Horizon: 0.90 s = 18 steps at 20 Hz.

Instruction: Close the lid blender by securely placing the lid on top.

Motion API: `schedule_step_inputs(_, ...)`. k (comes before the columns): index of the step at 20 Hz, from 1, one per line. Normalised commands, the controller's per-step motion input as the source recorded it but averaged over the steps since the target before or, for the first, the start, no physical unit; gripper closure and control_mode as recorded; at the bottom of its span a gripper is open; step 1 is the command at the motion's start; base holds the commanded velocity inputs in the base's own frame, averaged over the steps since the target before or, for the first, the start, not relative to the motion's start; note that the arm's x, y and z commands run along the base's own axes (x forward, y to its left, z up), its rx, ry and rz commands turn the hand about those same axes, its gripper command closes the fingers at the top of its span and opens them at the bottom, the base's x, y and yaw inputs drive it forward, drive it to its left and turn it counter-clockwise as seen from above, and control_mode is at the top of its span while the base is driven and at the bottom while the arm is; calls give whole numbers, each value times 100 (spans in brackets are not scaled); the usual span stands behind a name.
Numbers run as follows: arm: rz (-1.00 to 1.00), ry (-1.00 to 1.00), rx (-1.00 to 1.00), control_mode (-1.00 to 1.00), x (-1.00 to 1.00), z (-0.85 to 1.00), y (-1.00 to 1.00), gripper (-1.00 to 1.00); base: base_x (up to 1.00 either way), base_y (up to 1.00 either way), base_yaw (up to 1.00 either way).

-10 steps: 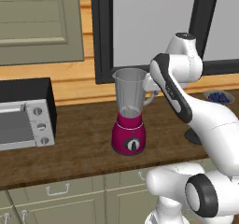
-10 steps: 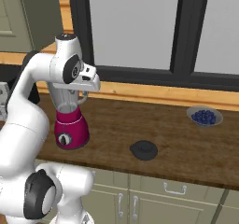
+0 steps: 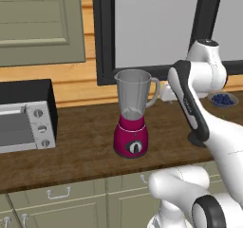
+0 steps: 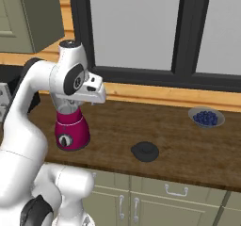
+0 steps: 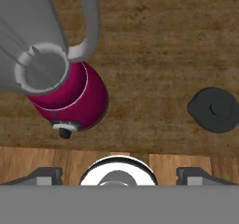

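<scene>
The blender (image 3: pixel 131 136) stands on the wooden counter, with a magenta base, a black dial and a tall clear jar (image 3: pixel 135 93) that is open at the top. In the right base view its base (image 4: pixel 71 133) shows behind my arm. The lid (image 4: pixel 145 151), a round black cap, lies flat on the counter to the blender's right, well apart from it. My gripper (image 5: pixel 119 174) hangs above the counter between blender (image 5: pixel 70 101) and lid (image 5: pixel 215 109). Its fingertips (image 5: pixel 44 174) stand wide apart, open, with nothing between them. The hand (image 4: pixel 96 92) is at about the height of the jar's rim.
A silver-and-black toaster oven (image 3: pixel 26 122) stands at the counter's left. A bowl of blue berries (image 4: pixel 206 117) sits at the back right near the window. Bare wood lies between the blender and the lid and around the lid.
My hand has shifted a little to the right, away from the jar. The blender, the lid and the bowl have not moved.
</scene>
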Motion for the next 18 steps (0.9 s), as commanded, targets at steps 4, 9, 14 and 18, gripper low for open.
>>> schedule_step_inputs(4,-4,0,0,-100,-59,-31,-53,-100,0,0,0)
schedule_step_inputs(9,-9,0,0,-100,-37,-36,-59,-100,0,0,0)
schedule_step_inputs(14,-12,0,0,-100,-21,-36,-74,-100,0,0,0)
schedule_step_inputs(18,-11,5,0,-100,-9,-28,-78,-100,0,0,0)
